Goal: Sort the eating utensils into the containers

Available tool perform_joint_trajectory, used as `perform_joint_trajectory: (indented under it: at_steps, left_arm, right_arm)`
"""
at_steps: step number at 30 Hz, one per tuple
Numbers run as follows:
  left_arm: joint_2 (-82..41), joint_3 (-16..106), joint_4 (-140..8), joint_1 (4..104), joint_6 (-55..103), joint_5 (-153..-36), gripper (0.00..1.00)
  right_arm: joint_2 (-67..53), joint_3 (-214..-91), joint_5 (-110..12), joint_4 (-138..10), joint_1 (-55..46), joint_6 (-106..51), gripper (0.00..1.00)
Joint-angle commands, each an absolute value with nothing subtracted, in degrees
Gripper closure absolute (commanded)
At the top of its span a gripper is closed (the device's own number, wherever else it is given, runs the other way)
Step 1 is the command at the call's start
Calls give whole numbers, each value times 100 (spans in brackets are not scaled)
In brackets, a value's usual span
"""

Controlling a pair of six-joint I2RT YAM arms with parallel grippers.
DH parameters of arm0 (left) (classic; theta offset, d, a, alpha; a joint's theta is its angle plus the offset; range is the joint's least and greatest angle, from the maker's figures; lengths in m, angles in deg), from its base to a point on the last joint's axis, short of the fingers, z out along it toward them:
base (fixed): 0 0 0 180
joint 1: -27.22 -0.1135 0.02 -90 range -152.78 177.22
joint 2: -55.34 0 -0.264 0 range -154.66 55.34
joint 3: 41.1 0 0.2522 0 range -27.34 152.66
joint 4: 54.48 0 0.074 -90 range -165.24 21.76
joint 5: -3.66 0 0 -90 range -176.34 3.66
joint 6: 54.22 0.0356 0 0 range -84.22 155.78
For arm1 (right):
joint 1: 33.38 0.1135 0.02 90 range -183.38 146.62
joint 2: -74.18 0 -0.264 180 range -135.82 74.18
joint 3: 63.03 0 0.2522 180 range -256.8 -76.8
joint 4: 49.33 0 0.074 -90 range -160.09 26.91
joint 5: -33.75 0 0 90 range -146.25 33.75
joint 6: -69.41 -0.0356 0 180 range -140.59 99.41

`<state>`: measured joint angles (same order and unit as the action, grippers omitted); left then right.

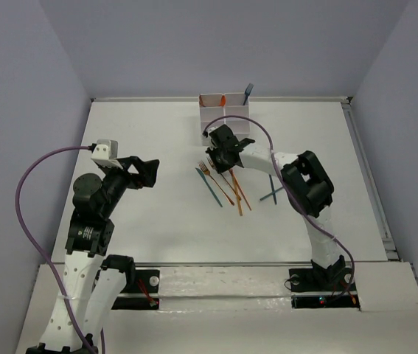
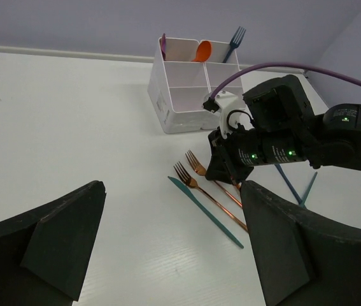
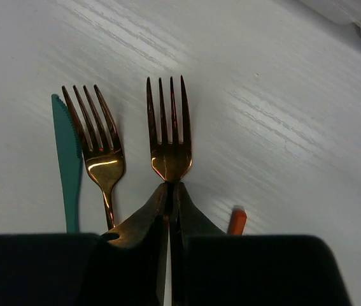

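left fingers (image 2: 59, 248) wide apart, holding nothing, hanging over bare table (image 1: 150, 221) left of the pile; reads as standby. teal knife (image 3: 69, 159) and second fork (image 3: 102, 156) lie flat side by side, tines pointing far. right fingers (image 3: 143, 222) pressed together, clamped on the neck of the copper fork (image 3: 169, 150). thin neck is a sensible pinch point. fork looks flat on the table, not lifted yet. orange stick (image 3: 236, 221) just right of it. containers (image 2: 180, 108) just beyond, far side. orange spoon (image 2: 200, 51) and blue fork (image 2: 234, 41) already stand in the far cells, so short carry.
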<state>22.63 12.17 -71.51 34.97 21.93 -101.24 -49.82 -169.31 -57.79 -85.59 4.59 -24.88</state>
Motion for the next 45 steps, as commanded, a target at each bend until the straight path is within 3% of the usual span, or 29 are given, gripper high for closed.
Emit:
perform_joint_trajectory:
  at_steps: [1,6,14,26,35,45]
  left_arm:
    - [2352,1353,-6921,3452,2198,-10181,1]
    - [2370,1344,-6929,3452,2198,-10172,1]
    - [2370,1344,-6929,3452,2198,-10172,1]
    - [2308,1362,-6947,3452,2215,-10146,1]
    - [2229,1379,-6947,3452,2233,-10146,1]
    - [2141,1397,-6965,3399,2260,-10058,1]
  right_arm:
    - [-4913,-17014,-5942,-8656,546,-2490,93]
    - [-4281,-16445,-5864,-7718,546,-2709,93]
    - [-2866,-15098,-5669,-4922,546,-3403,93]
    - [-2865,-14623,-6301,-2250,546,-3115,93]
    - [-3216,-15571,-7172,-1476,64,-2472,93]
    - [-4586,-17283,-7251,-1325,-982,-2612,93]
